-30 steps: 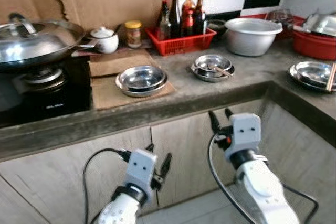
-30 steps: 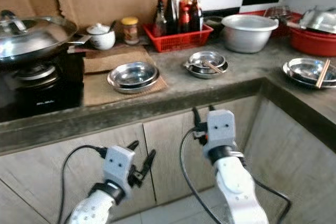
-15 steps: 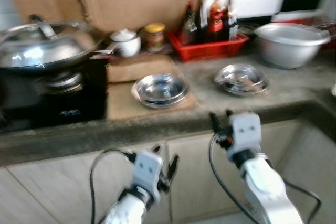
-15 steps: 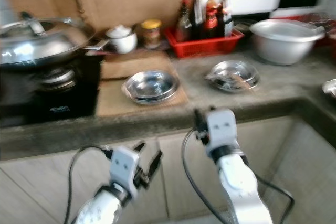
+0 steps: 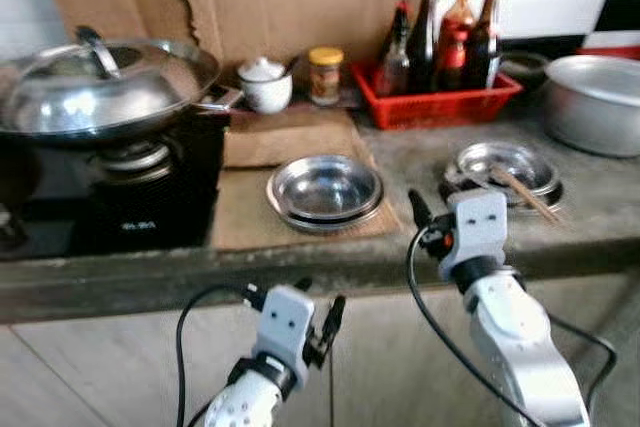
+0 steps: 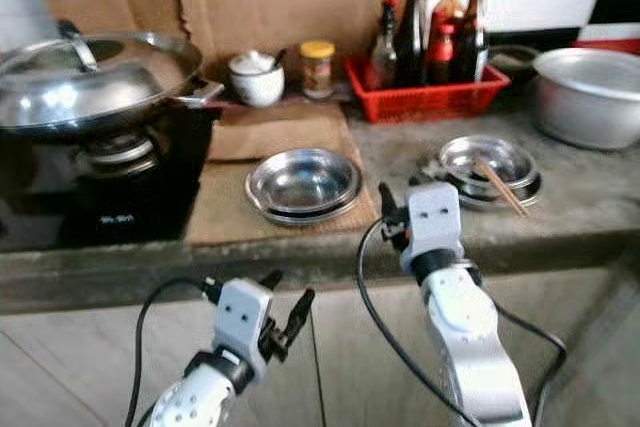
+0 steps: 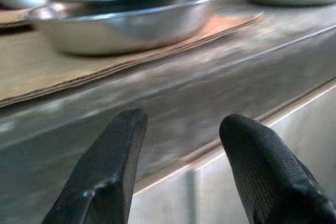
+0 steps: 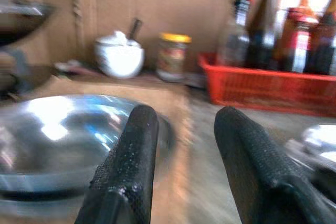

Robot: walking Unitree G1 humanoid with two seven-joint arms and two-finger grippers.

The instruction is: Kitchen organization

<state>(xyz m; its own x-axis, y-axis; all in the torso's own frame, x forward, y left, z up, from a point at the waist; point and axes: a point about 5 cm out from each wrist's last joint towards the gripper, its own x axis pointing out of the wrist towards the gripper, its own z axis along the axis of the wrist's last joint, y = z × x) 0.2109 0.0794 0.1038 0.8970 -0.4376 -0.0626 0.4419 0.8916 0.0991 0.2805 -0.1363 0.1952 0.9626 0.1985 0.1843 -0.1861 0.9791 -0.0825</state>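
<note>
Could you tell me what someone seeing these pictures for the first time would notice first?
Probably the big lidded wok on the black stove at the counter's left, and the red basket of sauce bottles against the back wall. Between them, stacked steel bowls sit on cardboard, with the right hand raised open at the counter's edge.

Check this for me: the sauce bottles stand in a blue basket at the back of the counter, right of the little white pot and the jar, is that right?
Not quite. The basket is red, not blue, as the left eye view shows. The rest holds: the sauce bottles stand in it at the back of the counter, right of the white pot and the jar.
</note>
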